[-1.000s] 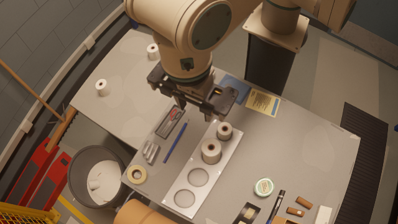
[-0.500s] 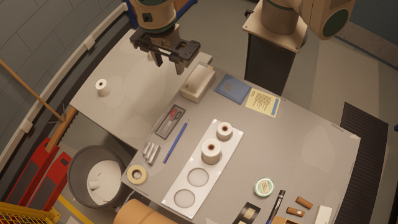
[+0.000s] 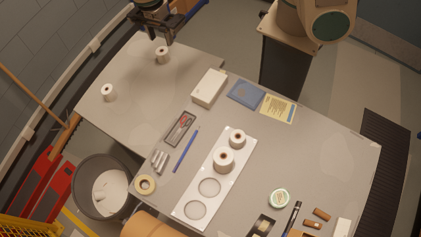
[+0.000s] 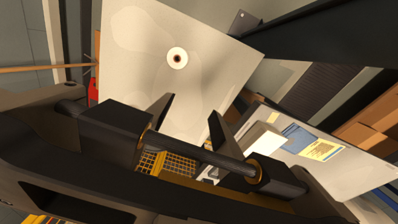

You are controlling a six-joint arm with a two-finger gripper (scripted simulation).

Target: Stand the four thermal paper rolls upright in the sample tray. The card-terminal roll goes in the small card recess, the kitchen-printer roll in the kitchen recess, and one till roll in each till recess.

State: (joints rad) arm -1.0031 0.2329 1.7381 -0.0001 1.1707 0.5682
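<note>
The white sample tray is out of the wrist camera's sight; in the side camera it lies on the near table. A small roll stands upright in its far recess. A larger roll stands upright in the recess beside it. The two near round recesses hold nothing. Two more rolls sit on the far table: one at its far end, one near its left edge. My gripper hovers above the far roll. It is open and holds nothing.
A grey waste bin stands on the floor left of the tray. A white box, a scissors case, a blue pen, metal cylinders and a tape ring lie around the tray. The robot pedestal stands behind the near table.
</note>
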